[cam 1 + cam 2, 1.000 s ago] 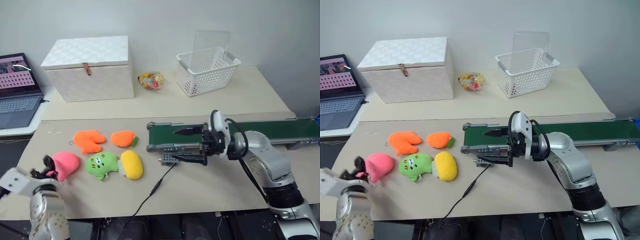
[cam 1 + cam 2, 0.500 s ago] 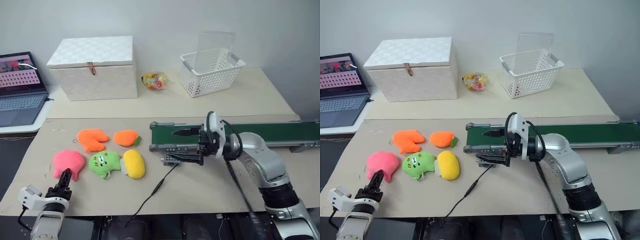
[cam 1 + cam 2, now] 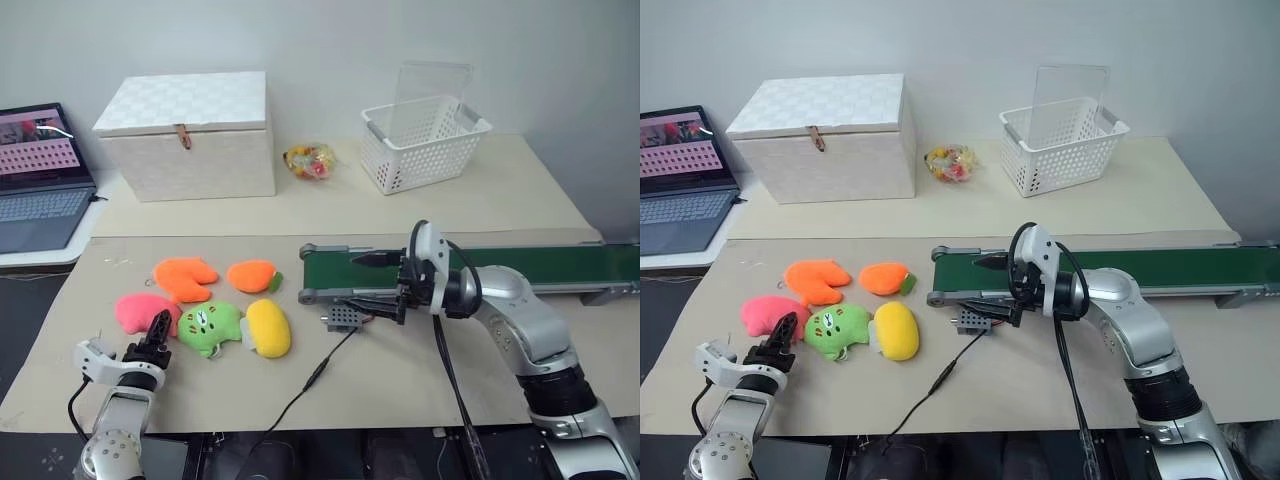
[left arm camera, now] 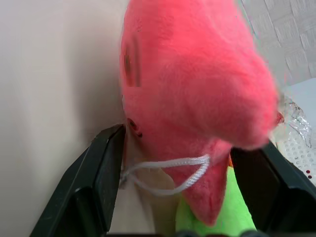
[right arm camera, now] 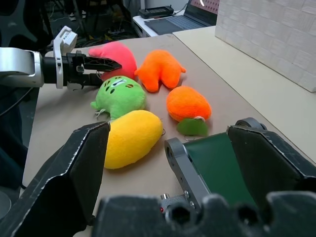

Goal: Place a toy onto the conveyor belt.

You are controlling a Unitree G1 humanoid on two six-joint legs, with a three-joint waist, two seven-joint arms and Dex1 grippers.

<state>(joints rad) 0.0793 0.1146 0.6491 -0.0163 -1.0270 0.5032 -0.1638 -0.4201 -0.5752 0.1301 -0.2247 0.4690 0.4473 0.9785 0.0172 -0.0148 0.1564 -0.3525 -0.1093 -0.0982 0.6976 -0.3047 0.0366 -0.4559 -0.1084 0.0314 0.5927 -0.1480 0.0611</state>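
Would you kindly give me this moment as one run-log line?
phase: reaching | left end effector: open, straddling pink toy on table | right end effector: open, empty, over conveyor belt end | toy on belt: no

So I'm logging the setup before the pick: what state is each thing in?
Pink toy: on the table, between open left gripper jaws, not gripped.
Right gripper: open, empty, over the belt's end.
Conveyor belt: bare.
White box: lid shut.
Basket: upright.
Laptop: open, screen lit.
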